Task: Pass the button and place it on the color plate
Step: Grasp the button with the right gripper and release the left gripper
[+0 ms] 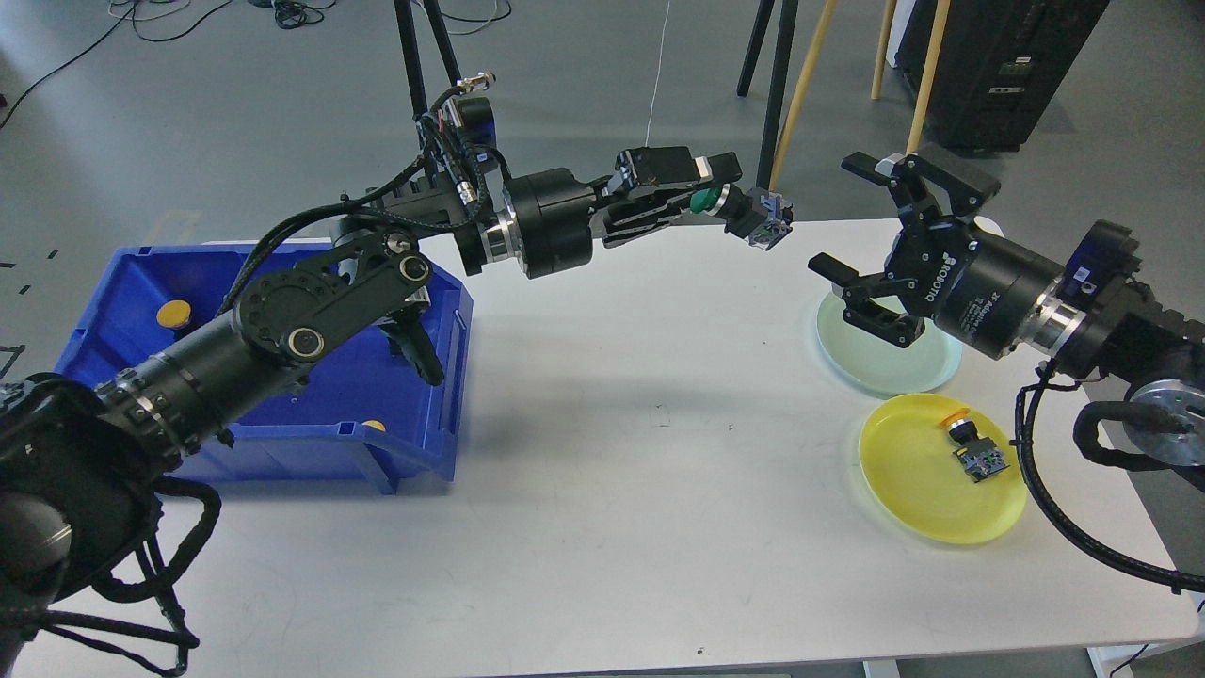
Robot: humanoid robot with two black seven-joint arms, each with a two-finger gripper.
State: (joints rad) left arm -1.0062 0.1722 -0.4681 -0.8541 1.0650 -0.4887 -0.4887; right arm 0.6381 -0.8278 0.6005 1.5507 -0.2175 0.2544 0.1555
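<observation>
White bench (602, 452) offers wide open room between blue bin (282, 414) and plates. One yellow-capped button (974, 450) already lies on the yellow plate (904, 490). Left end effector (720, 193), clamped on the green button (744, 209), holds it above the far edge; right end effector (857, 235) approaches, fingers apart, over the green plate (875, 372), handover apparently pending.

Black jointed arms, silver rings, looped cables; ROBOTIQ-marked right tool (861, 226).
</observation>
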